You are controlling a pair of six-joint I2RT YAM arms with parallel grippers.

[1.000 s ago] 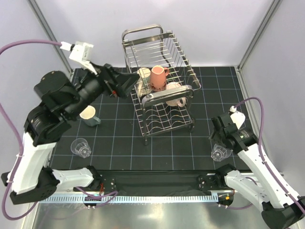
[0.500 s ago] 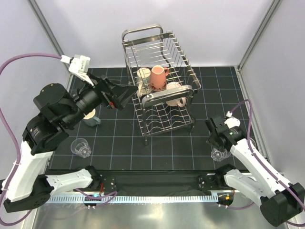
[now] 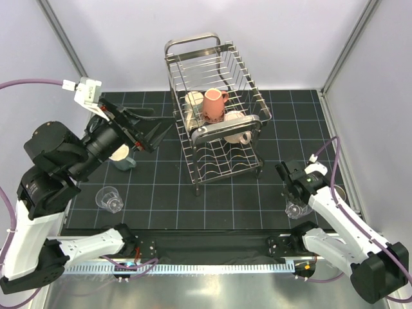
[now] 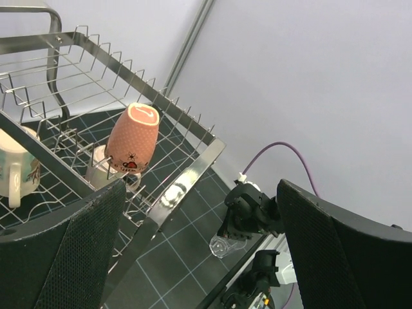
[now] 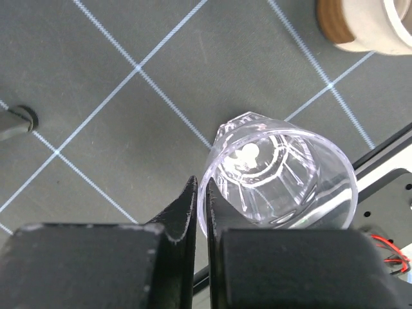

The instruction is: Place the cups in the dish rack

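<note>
On the far left a clear glass (image 3: 109, 198) stands on the tabletop (image 3: 161, 193), not yet loaded, and just beyond it stands a grey-teal mug (image 3: 121, 156), also waiting. My left tool (image 3: 152, 126) hangs above them with its jaws spread wide and nothing between them, pointing toward the dish rack (image 3: 193, 44). The rack stands mid-tabletop, and its upper tier already holds a white mug (image 3: 193, 103), a salmon mug (image 3: 214, 104) turned bottom-up and another pale mug (image 3: 237, 129); the lower tier looks bare. To the right, my right tool (image 5: 199, 212) is closed on the wall of a second glass (image 5: 277, 174), pinching the rim near the front edge; I cannot tell whether it has left the surface. Just beyond it sits a brown-banded mug (image 5: 360, 22). So I judge the job about half done: three in, four to go.

The tabletop is a black mat with a white grid, a metal strip along its near edge. Plain pale walls and slim metal posts close it in.
</note>
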